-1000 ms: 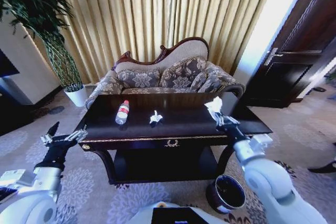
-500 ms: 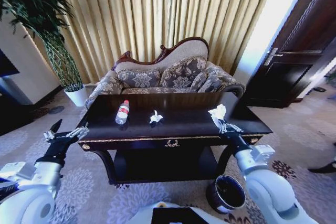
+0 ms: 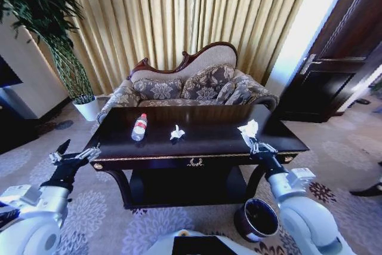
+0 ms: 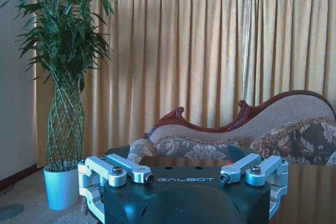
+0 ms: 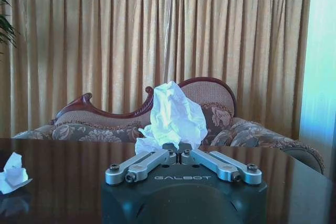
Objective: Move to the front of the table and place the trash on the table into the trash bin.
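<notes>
The dark glossy table stands in front of me. A clear bottle with a red label lies on its left part, and a crumpled white tissue sits near the middle. My right gripper hovers over the table's right front edge, shut on another crumpled white tissue that sticks up above its fingers. The round dark trash bin stands on the carpet below that arm. My left gripper waits open beside the table's left front corner, holding nothing.
A patterned sofa with a carved back sits behind the table, before gold curtains. A tall plant in a white pot stands at the back left. A dark door is on the right. Patterned carpet surrounds the table.
My right gripper has drawn back and down toward the table's right front edge, still carrying the tissue. The left arm has barely shifted.
</notes>
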Robot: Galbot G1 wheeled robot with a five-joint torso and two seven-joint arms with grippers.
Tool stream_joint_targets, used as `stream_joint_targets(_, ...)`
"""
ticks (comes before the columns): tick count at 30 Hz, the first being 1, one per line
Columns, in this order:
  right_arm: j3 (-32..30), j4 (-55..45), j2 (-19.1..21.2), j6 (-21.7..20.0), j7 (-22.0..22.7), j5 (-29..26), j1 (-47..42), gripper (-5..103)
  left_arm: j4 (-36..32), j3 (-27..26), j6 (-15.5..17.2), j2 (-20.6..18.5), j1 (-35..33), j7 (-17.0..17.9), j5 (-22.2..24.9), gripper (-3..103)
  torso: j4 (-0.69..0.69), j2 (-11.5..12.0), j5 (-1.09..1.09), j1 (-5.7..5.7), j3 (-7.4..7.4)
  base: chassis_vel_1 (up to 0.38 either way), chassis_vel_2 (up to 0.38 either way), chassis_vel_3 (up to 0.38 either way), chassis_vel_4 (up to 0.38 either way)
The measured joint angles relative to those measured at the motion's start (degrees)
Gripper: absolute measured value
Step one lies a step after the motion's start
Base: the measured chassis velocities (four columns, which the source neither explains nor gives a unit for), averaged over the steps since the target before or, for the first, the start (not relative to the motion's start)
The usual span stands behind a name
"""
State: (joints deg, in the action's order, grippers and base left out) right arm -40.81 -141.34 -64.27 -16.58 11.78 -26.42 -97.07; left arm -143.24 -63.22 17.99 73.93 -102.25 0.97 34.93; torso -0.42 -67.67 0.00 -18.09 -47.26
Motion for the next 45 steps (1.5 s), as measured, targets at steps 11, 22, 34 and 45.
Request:
stream_joint_targets(11,0.2,-0.1,-0.3,0.3,0.0,0.1,0.0,0,0.0,0.0,-0.3,0.5,-0.6,-0.1,-0.1,100,0.0,0.0,0.0,0.01,0.0,0.11,-0.105,-0.1,0.106)
stream_joint_targets(22,0.4,0.1,-0.5,1.4,-0.1,0.4,-0.2,0,0.0,0.2,-0.4,0.5,-0.6,-0.5,-0.2,100,0.0,0.0,0.0,0.0,0.0,0.122,-0.114,-0.118,0.117)
stream_joint_targets(34,0.7,6.1,-0.5,1.6,-1.7,2.1,0.5,0,0.0,0.0,-0.7,0.8,-0.6,-0.5,-0.2,100,0.0,0.0,-0.01,0.01,0.0,0.049,-0.05,-0.055,0.045)
stream_joint_targets(45,4.0,30.1,-1.5,2.2,-3.4,6.3,6.9,0,0.0,-0.3,-2.2,2.2,-1.1,-1.3,-1.3,100,-0.01,0.0,0.0,0.0,0.0,0.0,0.0,0.0,0.0)
